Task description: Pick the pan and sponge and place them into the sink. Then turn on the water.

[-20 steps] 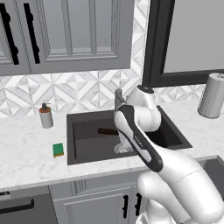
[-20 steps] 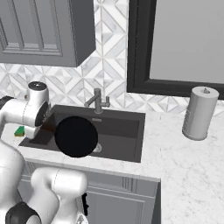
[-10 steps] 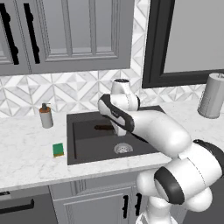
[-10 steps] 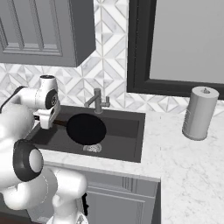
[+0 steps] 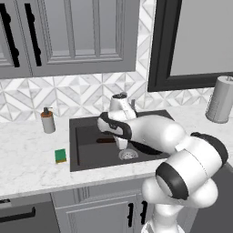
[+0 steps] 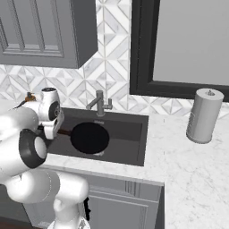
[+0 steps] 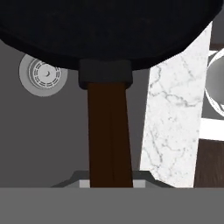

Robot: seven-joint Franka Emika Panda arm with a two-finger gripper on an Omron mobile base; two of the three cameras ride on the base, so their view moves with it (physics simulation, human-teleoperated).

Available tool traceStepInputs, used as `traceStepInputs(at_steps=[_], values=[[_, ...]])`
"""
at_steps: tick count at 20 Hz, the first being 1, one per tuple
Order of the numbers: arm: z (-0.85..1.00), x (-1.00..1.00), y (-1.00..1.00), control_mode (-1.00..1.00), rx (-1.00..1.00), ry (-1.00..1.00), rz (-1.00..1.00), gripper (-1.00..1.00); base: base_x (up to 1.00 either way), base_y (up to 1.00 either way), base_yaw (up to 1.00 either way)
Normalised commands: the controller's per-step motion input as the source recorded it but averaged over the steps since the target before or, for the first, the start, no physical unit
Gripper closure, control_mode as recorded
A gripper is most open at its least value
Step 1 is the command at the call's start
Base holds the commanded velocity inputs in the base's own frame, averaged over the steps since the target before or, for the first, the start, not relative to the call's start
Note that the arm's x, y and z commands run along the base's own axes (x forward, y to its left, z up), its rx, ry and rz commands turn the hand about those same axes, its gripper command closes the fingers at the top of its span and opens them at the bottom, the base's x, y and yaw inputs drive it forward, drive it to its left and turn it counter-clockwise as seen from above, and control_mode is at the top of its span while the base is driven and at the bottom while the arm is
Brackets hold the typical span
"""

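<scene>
Two-finger gripper clamping long dark brown handle of round black frying pan, holding it over dark grey recessed sink; drain showing beneath.

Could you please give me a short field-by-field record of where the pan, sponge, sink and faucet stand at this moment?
pan: black frying pan over the sink basin, brown handle running back to the claw
claw: shut on the pan handle
sponge: green sponge on the marble counter, left of the sink, untouched
sink: dark basin, round metal drain visible
faucet: grey faucet behind the basin, no stream visible
soap dispenser: on the counter behind the sponge
</scene>
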Motion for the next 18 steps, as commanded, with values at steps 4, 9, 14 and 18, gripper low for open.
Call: traceStepInputs(at_steps=[4,9,14,18], values=[[-0.52,0.15,0.05,-1.00,-0.13,-0.02,0.00,1.00,0.00,0.00,0.00],[-0.35,0.37,0.00,-1.00,-0.11,0.04,0.00,1.00,0.00,0.00,0.00],[-0.06,0.54,0.00,-1.00,-0.04,0.01,0.00,1.00,0.00,0.00,0.00],[-0.03,0.55,0.00,-1.00,-0.04,0.00,0.00,1.00,0.00,0.00,0.00]])
